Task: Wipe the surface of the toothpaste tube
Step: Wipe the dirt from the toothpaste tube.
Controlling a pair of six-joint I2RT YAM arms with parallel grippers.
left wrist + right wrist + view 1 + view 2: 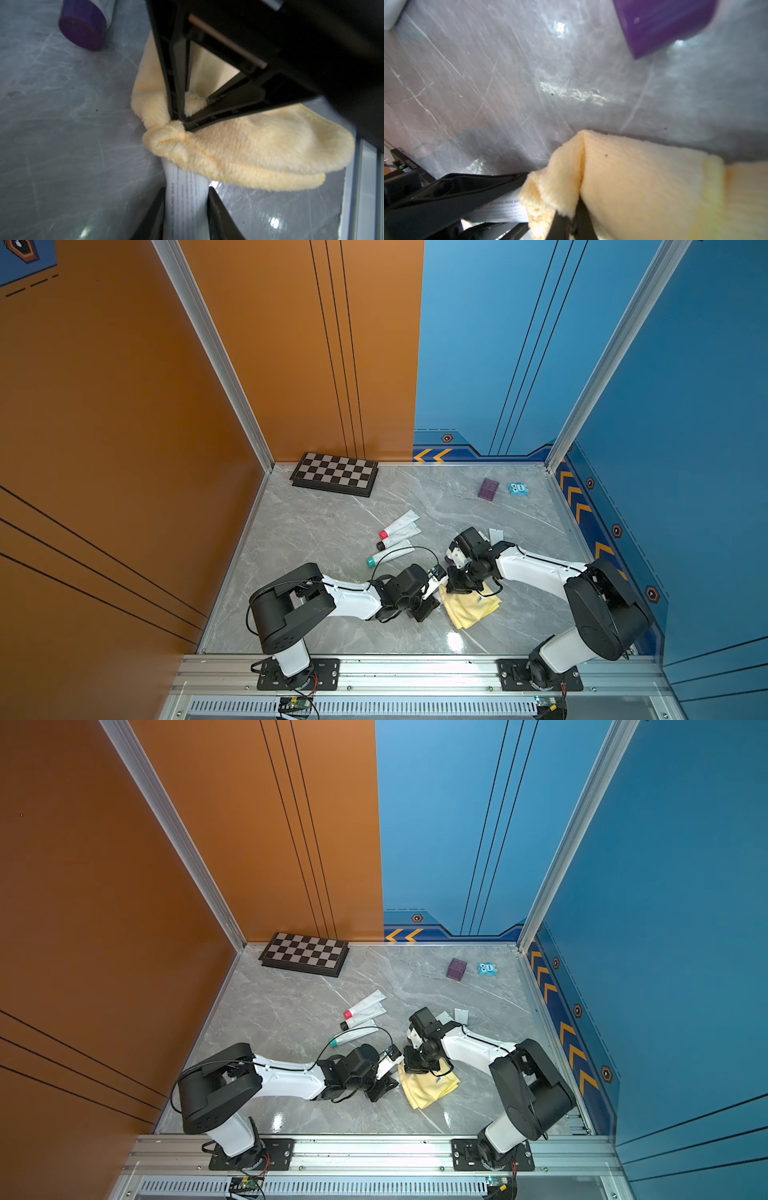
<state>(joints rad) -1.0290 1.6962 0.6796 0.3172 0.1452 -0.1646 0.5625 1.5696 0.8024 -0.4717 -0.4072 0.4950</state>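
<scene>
The white toothpaste tube [187, 207] with printed text sits between the two fingers of my left gripper [186, 190], which press on both of its sides. Its far end runs under a yellow cloth [249, 145]. My right gripper [571, 209] is shut on a bunched fold of that cloth [633, 176] and holds it against the tube [506, 208]. In both top views the two grippers meet near the table's middle front, the left gripper [432, 585] beside the right gripper [453, 587], with the cloth [469, 608] spread under them.
A second tube with a purple cap [83, 25] lies close by, partly under the right arm. Three more tubes [397, 537] lie behind the left arm. A chessboard [334, 474] sits at the back left; a purple box [488, 488] and a blue box [518, 488] at the back right.
</scene>
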